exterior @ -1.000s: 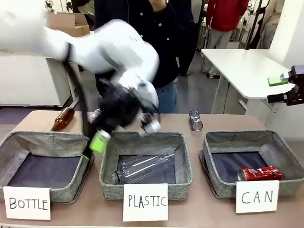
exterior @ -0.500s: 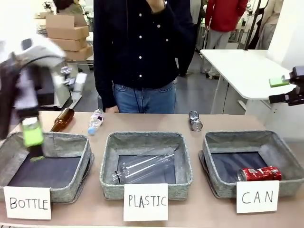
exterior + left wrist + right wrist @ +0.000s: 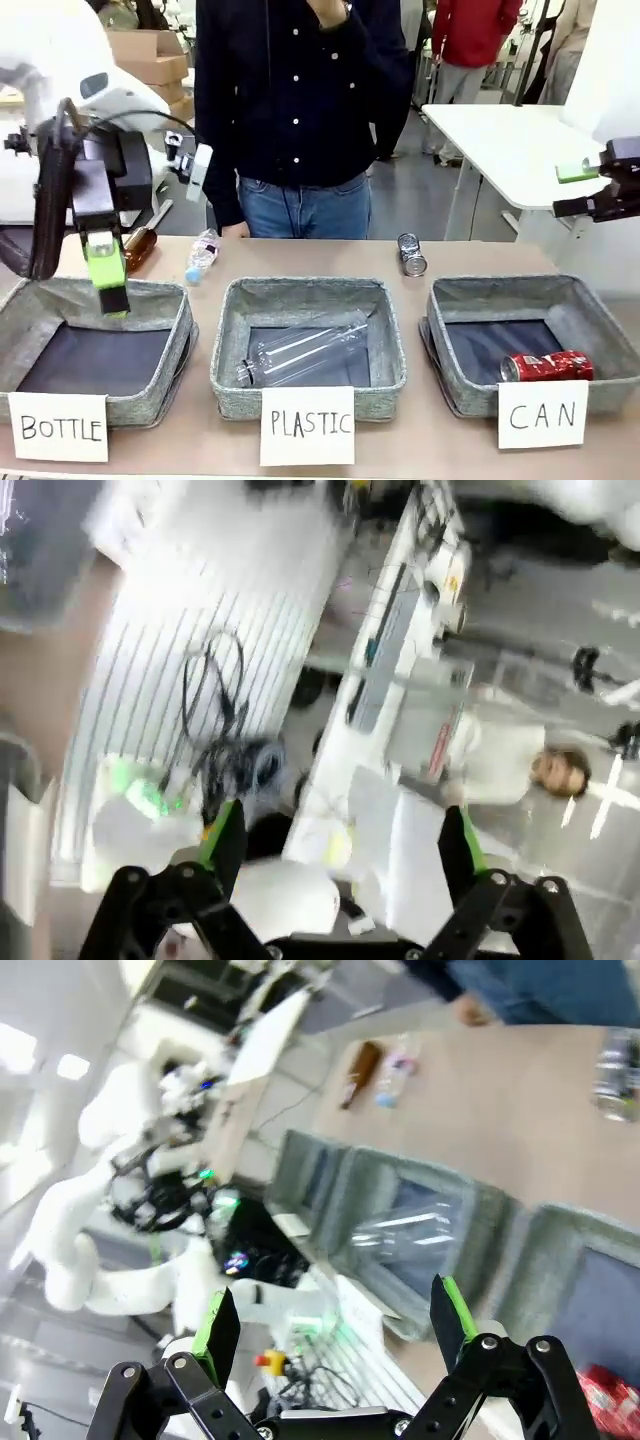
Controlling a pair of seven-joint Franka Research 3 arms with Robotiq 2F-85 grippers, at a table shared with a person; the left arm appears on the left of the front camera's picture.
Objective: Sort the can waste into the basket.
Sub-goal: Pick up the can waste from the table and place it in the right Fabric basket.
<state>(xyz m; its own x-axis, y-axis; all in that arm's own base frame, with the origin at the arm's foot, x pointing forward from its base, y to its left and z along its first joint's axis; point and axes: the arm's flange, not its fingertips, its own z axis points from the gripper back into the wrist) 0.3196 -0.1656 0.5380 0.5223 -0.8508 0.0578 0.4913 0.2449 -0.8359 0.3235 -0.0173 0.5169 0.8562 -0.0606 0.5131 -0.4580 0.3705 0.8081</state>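
A red can [image 3: 545,365] lies on its side in the grey basket [image 3: 452,385] with the "CAN" card. The same red can [image 3: 610,1395] shows at the lower right of the right wrist view. A dark can [image 3: 411,254] with silver ends lies on the table behind that basket; the dark can [image 3: 615,1085] is blurred in the right wrist view. My left gripper [image 3: 78,290] hangs open over the BOTTLE basket, far from both cans. Its fingers [image 3: 225,840] stand wide with nothing between them. My right gripper [image 3: 565,190] is open and raised, above and right of the CAN basket [image 3: 560,1222].
The PLASTIC basket [image 3: 230,385] holds a clear bottle [image 3: 300,350]. The BOTTLE basket [image 3: 150,400] sits at the left. A brown bottle [image 3: 135,250] and a small clear bottle [image 3: 201,257] lie behind them. A person [image 3: 300,100] stands at the far edge.
My left arm has swung from over the PLASTIC basket to the left and now hangs over the BOTTLE basket. The right gripper and the cans have barely moved.
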